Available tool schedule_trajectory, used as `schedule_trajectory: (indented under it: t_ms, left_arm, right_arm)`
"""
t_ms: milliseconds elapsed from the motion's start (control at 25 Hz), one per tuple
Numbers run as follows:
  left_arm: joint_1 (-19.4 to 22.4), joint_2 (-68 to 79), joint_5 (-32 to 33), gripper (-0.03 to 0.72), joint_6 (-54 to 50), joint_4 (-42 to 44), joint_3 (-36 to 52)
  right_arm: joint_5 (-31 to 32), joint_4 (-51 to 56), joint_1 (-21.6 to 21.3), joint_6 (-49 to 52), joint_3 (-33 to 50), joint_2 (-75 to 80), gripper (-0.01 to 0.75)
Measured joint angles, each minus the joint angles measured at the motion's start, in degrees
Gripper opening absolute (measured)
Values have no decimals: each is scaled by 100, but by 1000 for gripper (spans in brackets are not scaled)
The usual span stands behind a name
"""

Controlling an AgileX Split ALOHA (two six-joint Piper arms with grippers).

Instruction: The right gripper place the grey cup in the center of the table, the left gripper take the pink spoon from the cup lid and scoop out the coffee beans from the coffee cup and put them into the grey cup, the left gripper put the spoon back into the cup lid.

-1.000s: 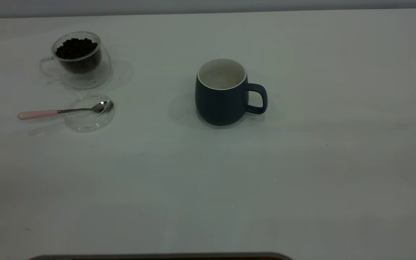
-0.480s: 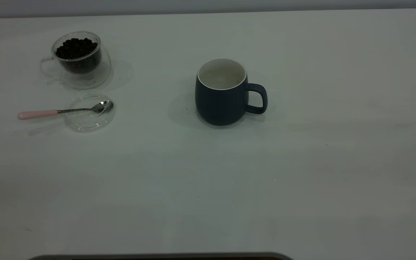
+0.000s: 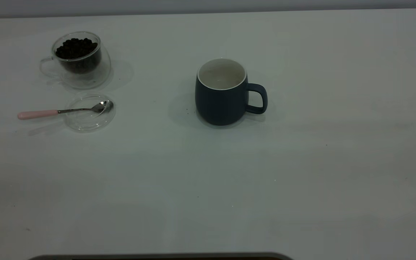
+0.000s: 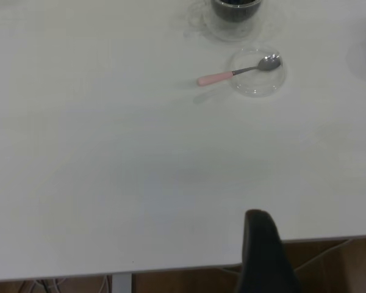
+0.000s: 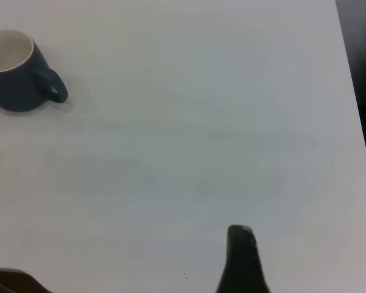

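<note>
Hanging off-table, left gripper (image 4: 263, 256), right gripper (image 5: 241, 259), touching nothing

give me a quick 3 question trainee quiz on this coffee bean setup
1. True or false: the grey cup already holds coffee beans.
2. Where does the bowl of the pink spoon rest? A) in the cup lid B) in the coffee cup C) on the bare table
3. Fill in: the grey cup's handle points toward the ___ arm's side.

Key: 1 false, its inside is bare. 2 A. 3 right.
</note>
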Motion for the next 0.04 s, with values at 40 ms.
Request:
schedule_trajectory:
  t_ms: [40]
  left_arm:
    - [0,0,0,514,0,0,0]
  right_arm:
    - [0,0,0,0,0,0,588]
